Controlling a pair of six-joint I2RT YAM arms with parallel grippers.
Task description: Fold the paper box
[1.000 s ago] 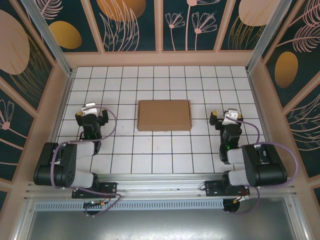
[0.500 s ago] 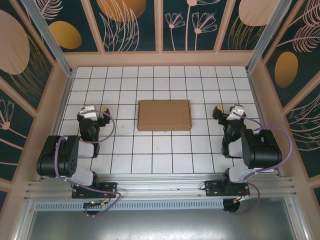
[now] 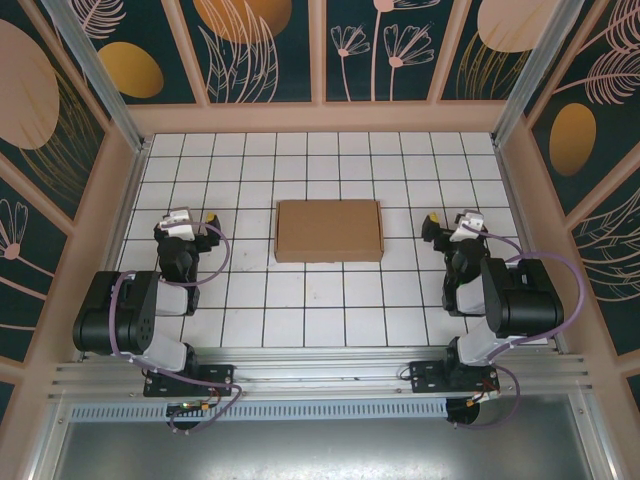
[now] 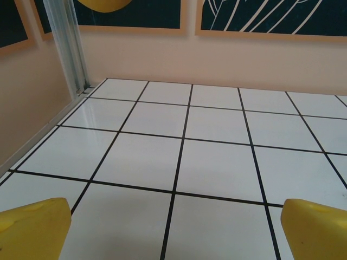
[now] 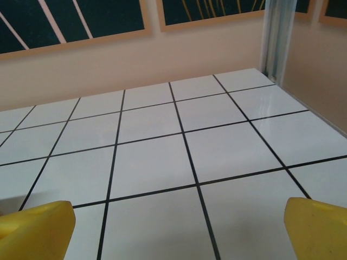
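White gridded table (image 3: 320, 300), floral walls (image 3: 260, 50), paper box (image 3: 329, 231) centred, left pincer (image 3: 187, 216) and right pincer (image 3: 452, 224) released

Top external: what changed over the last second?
Both arms re-posed. The left arm and the right arm drew their dark elbow links in from lying wide across the near edge to a narrower stance, and the right one also moved farther from its base. The left gripper and the right gripper barely shifted. Both are open and hold nothing. The paper box stayed put mid-table, untouched.
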